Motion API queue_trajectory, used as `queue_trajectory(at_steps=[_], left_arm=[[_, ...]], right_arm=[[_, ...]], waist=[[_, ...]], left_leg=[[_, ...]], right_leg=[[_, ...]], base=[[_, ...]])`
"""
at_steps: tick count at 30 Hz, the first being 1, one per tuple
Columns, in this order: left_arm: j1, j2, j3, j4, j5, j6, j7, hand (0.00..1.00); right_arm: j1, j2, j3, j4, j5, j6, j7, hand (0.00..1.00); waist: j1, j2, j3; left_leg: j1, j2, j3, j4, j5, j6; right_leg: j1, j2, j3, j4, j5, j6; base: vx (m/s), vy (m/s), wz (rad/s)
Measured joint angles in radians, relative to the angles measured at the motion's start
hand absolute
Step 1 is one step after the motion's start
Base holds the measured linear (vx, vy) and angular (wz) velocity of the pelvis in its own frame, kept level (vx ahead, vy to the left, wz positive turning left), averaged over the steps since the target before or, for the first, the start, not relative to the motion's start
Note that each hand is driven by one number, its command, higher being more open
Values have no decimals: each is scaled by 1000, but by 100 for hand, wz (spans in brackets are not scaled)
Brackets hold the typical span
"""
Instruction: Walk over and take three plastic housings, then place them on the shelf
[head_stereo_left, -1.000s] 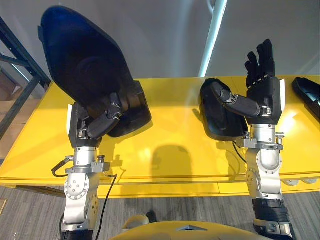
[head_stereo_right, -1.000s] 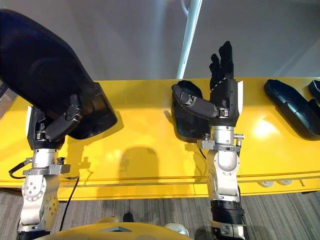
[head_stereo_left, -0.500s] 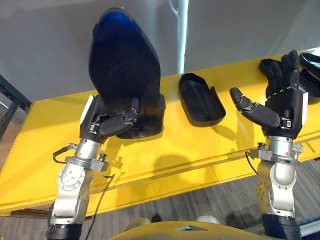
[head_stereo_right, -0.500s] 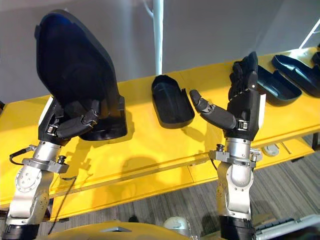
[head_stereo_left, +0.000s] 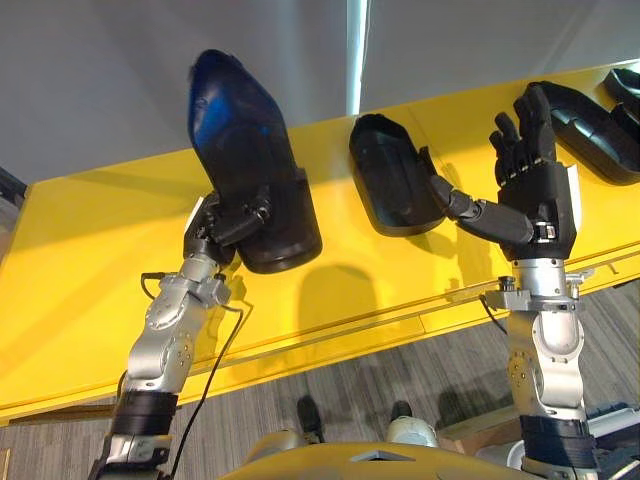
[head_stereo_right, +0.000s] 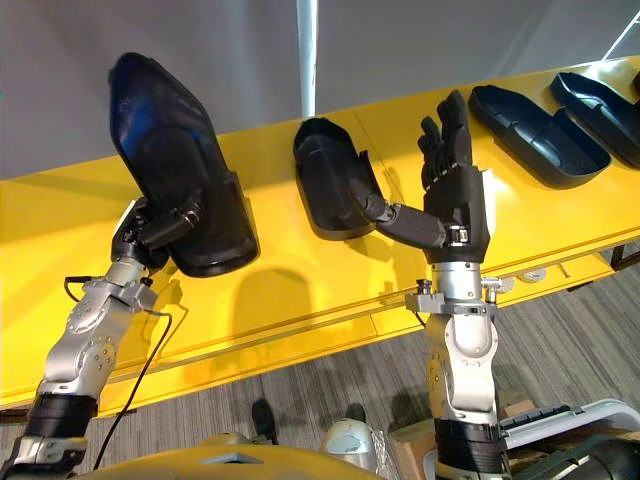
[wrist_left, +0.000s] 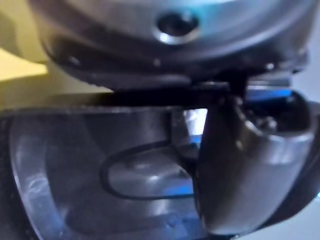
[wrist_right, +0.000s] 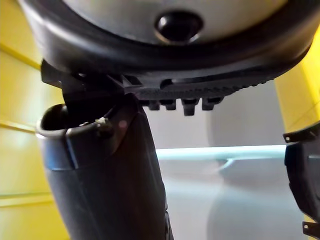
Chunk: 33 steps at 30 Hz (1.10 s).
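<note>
Head views: my left hand (head_stereo_left: 232, 222) is clamped on the lower end of the first housing (head_stereo_left: 240, 130), which it carries upright above the table (head_stereo_left: 80, 260). The second housing (head_stereo_left: 392, 190) lies hollow side up on the table, its long axis running away from me. My right hand (head_stereo_left: 535, 190) stands just to the right of it, palm turned toward it, fingers straight and spread, and holds nothing. The thumb stretches toward the housing's near rim, but I can't tell whether it touches. The right hand is the free one and much the nearer, so I judge the next grasp needs only a short reach to the left. Nothing lies between them. The spare housings (head_stereo_right: 525, 120) sit well off to the right, out of the way.

Left wrist view: the thumb (wrist_left: 245, 165) presses against the first housing's inner wall, so the grip looks firm.

Right wrist view: the thumb (wrist_right: 105, 175) sticks out and the fingers (wrist_right: 190, 104) are uncurled.
</note>
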Motion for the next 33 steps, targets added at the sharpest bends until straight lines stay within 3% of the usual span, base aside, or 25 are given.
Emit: queue_trajectory(at_steps=[5,12,13,19,27,33], left_arm=[[-152,0,-11,115,-35,0,63,0],[-232,6,-10,145,-32,33,75,0],[-233,11,-10,145,-32,46,73,100],[-217,30,-12,148,11,127,55,100],[-192,38,-12,122,92,154,26,100],[-101,38,-10,55,93,153,10,100]], right_arm=[[-111,-24,70,9,0,4,10,100],[-120,-55,87,23,-1,17,21,100],[-121,-55,87,26,-1,17,21,100],[-120,-55,88,29,-1,17,20,100],[-107,-55,106,29,-2,18,17,100],[-70,-55,110,29,-2,18,8,100]], waist=[[-1,10,52],[-11,25,101],[-12,25,103],[-16,26,104],[-26,29,106],[-21,30,106]], left_leg=[[-4,-4,11,-2,10,-1],[-6,-16,9,-27,36,9],[-6,-16,9,-28,37,9],[-6,-16,2,-28,45,10],[2,-15,-10,-28,53,8],[20,-14,-21,-32,52,5]], right_leg=[[-35,-9,24,43,-4,-5],[-60,-22,27,73,-6,-6],[-60,-22,27,74,-7,-7],[-58,-22,23,76,-7,-7],[-43,-22,11,75,-6,-7],[-17,-21,-2,71,-6,-7]], base=[[-46,29,-9],[-51,24,1],[0,0,0],[0,0,0],[2,-9,4],[-3,-8,5]])
